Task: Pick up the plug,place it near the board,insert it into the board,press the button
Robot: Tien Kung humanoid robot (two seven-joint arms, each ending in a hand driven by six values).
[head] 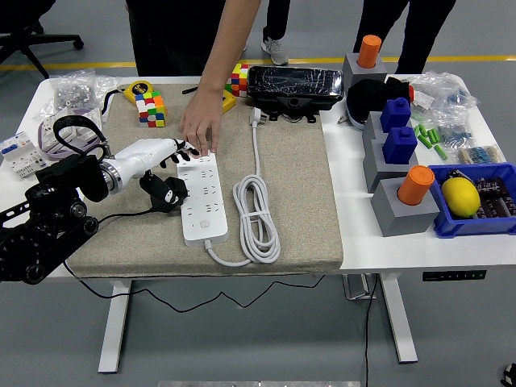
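- The left hand is right at the black plug (165,192) on the left edge of the white board (202,197), its fingers reaching out over the board — so the pick-up step looks done.
- Getting the plug near the board looks done too; the plug sits at the board's left edge, partly over it.
- Pushing the plug in is still to do. The plug's end is over the board's left edge, and I cannot tell from up here which way its pins point.
- Pressing the button comes last and is not done yet. The round button (206,227) is at the near end of the board, apart from the hand.
- A person's hand (201,125) reaches down from the far side and rests flat on the far end of the board, maybe to keep it from sliding. It is very close to the robot's fingertips.
- The plug's thin black wire (121,214) trails left across the mat toward the arm.
- The board's own white cord (256,211) lies coiled on the right, out of the way.
- The right arm does not show.
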